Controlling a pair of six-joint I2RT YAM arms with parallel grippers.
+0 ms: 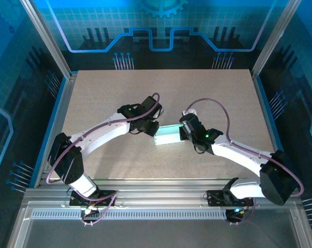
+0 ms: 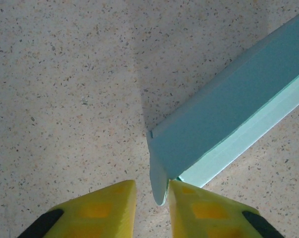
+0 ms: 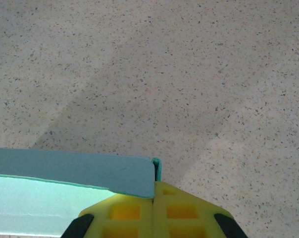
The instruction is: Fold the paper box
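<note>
The paper box (image 1: 169,134) is a pale mint, partly folded card held up over the table's middle between both arms. In the left wrist view its raised wall (image 2: 228,109) runs off to the upper right, and an end flap (image 2: 159,181) hangs down between my left gripper's (image 2: 152,184) yellow fingers. That flap touches the right finger; a gap separates it from the left finger, so the jaws stand narrowly open. My right gripper (image 3: 154,187) is shut on a thin end tab (image 3: 158,168) of the box (image 3: 65,171). From above, the left gripper (image 1: 153,129) and the right gripper (image 1: 183,133) sit at the box's two ends.
The speckled beige table (image 1: 120,93) stretches free behind and beside the box. Aluminium frame rails and blue walls border it on all sides.
</note>
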